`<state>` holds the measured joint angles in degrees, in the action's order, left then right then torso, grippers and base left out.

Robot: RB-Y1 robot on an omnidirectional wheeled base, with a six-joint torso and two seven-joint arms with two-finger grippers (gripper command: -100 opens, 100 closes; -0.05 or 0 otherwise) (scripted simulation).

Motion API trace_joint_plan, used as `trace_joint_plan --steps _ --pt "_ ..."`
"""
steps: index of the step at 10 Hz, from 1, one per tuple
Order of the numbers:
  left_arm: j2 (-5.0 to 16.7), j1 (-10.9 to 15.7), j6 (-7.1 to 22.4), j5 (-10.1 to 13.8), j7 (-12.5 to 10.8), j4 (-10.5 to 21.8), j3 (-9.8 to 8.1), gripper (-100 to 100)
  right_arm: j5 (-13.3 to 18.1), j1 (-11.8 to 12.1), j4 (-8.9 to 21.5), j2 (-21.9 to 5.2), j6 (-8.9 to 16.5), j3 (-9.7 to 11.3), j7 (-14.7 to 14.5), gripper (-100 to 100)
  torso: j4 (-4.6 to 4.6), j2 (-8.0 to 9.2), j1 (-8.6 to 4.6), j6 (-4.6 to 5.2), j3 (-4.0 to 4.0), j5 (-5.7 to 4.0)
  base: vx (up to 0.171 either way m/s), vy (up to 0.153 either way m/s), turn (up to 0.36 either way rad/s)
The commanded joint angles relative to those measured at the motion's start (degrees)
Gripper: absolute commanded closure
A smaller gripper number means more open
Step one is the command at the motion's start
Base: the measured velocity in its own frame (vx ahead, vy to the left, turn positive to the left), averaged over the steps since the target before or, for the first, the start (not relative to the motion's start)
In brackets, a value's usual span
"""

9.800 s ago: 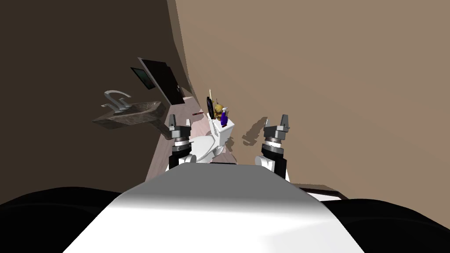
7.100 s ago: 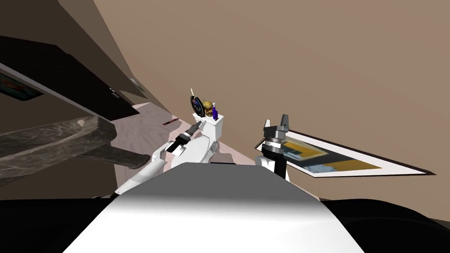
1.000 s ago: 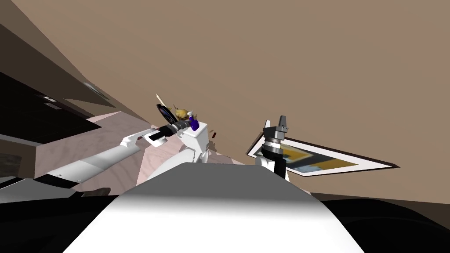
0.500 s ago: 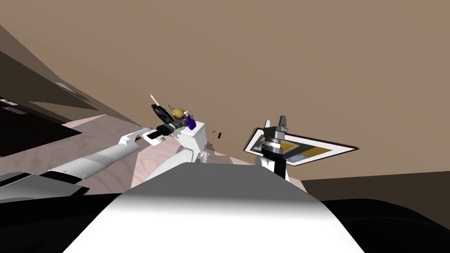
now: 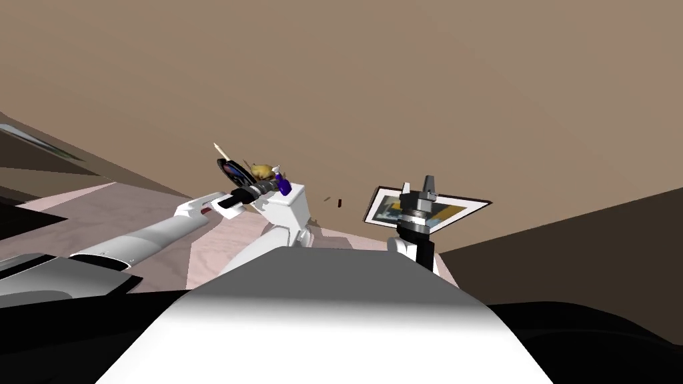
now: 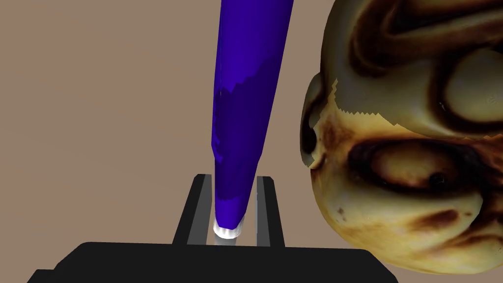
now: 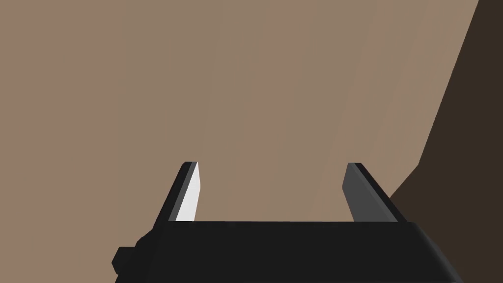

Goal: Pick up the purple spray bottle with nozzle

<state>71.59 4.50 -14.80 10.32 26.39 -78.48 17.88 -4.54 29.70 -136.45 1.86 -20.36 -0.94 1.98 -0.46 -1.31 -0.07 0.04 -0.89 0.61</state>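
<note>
The purple spray bottle (image 5: 283,185) is at the top of the white toilet tank (image 5: 297,210) in the head view. My left gripper (image 5: 272,187) reaches in from the left and is shut on it. In the left wrist view the two fingers press the bottle's narrow end on both sides, and its purple body (image 6: 245,98) runs away from the left gripper (image 6: 235,179). Whether the bottle still touches the tank I cannot tell. My right gripper (image 5: 421,188) is raised at my right side, open and empty, as the right wrist view (image 7: 272,167) also shows.
A yellow-brown figure (image 6: 403,137) sits right beside the bottle on the tank (image 5: 263,172), with a dark round disc (image 5: 233,175) and a pale stick (image 5: 220,151) behind it. A framed picture (image 5: 463,205) is behind the right gripper. A brown wall rises behind the tank.
My view has swung: the walls and the framed picture slid left in the picture. The left gripper keeps its hold on the bottle. The right arm has not moved.
</note>
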Motion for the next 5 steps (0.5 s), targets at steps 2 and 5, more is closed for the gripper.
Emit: trace_joint_plan --steps 2,5 --pt "0.23 1.79 -1.22 1.35 -0.12 4.61 0.50 100 0.00 0.01 0.00 0.00 0.00 0.00 0.00 0 0.00 0.03 0.01 -0.14 0.02 0.00 -0.122 -0.035 -0.172" --pt "0.20 1.82 -1.82 1.20 -0.22 5.99 0.72 0 0.00 0.02 0.00 0.00 0.00 -0.01 0.00 0 0.01 -0.09 0.08 -0.14 -0.03 0.00 -0.053 -0.012 -0.050"
